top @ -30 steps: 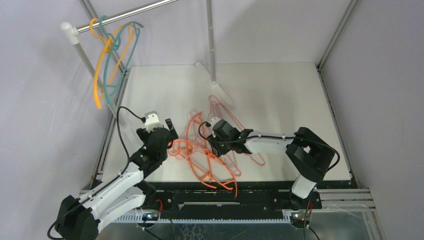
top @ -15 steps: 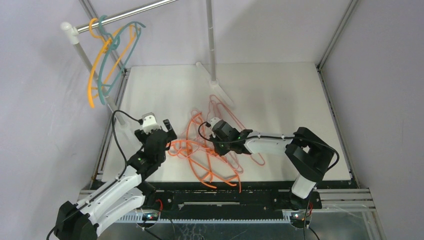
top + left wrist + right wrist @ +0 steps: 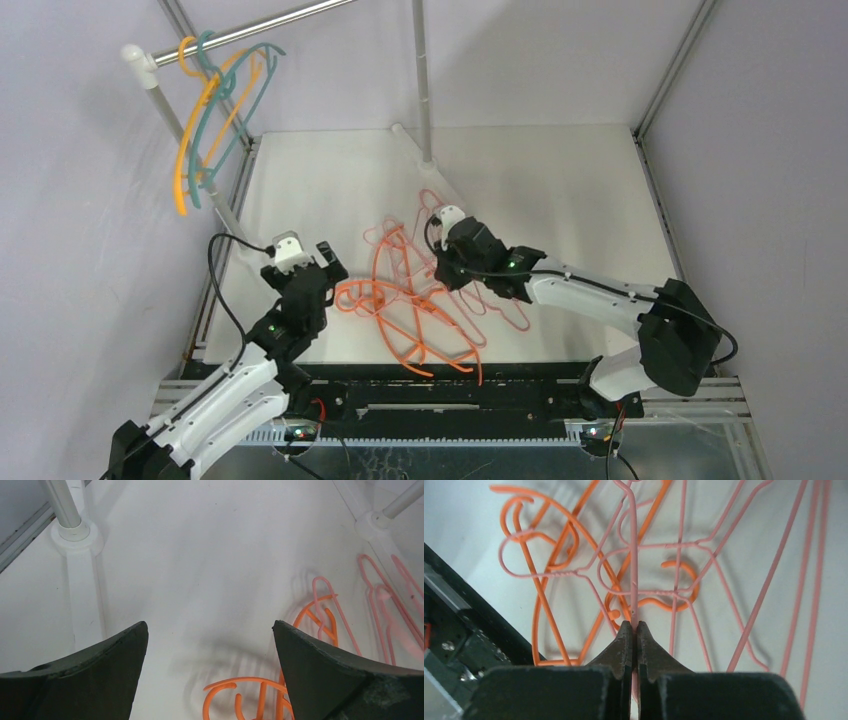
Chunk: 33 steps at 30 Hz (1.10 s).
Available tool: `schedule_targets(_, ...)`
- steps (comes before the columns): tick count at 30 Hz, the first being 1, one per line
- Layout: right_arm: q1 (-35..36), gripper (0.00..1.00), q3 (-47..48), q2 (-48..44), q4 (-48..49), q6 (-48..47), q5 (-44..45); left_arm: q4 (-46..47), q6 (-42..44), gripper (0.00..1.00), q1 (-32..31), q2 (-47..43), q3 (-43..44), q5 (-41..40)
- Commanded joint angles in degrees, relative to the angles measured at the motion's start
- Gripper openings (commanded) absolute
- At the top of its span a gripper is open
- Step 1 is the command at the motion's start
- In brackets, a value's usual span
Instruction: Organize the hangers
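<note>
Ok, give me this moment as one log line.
left fingers: open, empty | right fingers: shut on pink hanger | orange hangers: tangled on table | rail: teal, yellow hangers hung

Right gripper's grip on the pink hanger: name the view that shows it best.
Right wrist: the right gripper is shut on one pink hanger wire, seen close. Top external shows it over the pile, fingertips hidden. Left wrist shows only loose hangers.
</note>
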Motion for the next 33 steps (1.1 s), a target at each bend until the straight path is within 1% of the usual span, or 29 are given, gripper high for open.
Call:
schedule_targets(1, -4.98, 0.0, 5.98, -3.85, 2.68, 1.65, -6.5, 1.63, -1.5, 1.0, 0.29, -2.35, -1.25, -1.87)
schedule_targets(4, -8.17, 0.0, 9.74, -4.94, 4.38, 3.76, -15.11, 1.63, -1.48, 1.0, 0.31, -2.86, -1.29, -1.78)
schedule_targets(7, -11.67, 0.0, 14.03, -5.31, 9.0, 8.91, -25.38, 1.74, -1.67, 0.99, 0.24, -2.28, -1.33, -1.57)
schedule_targets(10, -16.04, 0.0, 19.89, -2.94, 16.48, 17.49, -37.73, 2.07, -1.74, 1.0, 0.23, -1.55, -1.27, -1.43)
schedule_targets(13, -18.82, 0.0, 26.34, 1.01, 25.43, 26.25, -44.85, 2.24, -1.76, 0.99, 0.29, -1.33, -1.12, -1.43)
schedule_targets(18, -19.16, 0.0, 44.15, 10.24, 26.39, 28.67, -45.88, 2.86, -1.68, 1.0, 0.3, -1.75, -1.46, -1.27)
schedule_targets(23, -19.49, 0.0, 60.04, 22.91, 25.64, 31.36, -45.16, 2.93, -1.76, 0.99, 0.27, -2.01, -1.46, -0.68)
schedule_targets(27, -20.02, 0.0, 68.13, 31.35, 27.2, 33.96, -44.36, 2.93, -1.42, 1.0, 0.28, -2.92, -1.68, -0.61)
schedule_targets(33, -21.04, 0.0, 76.72, 39.66, 30.26, 35.5, -41.04, 3.87, -1.11, 1.0, 0.27, -3.77, -2.17, 0.3)
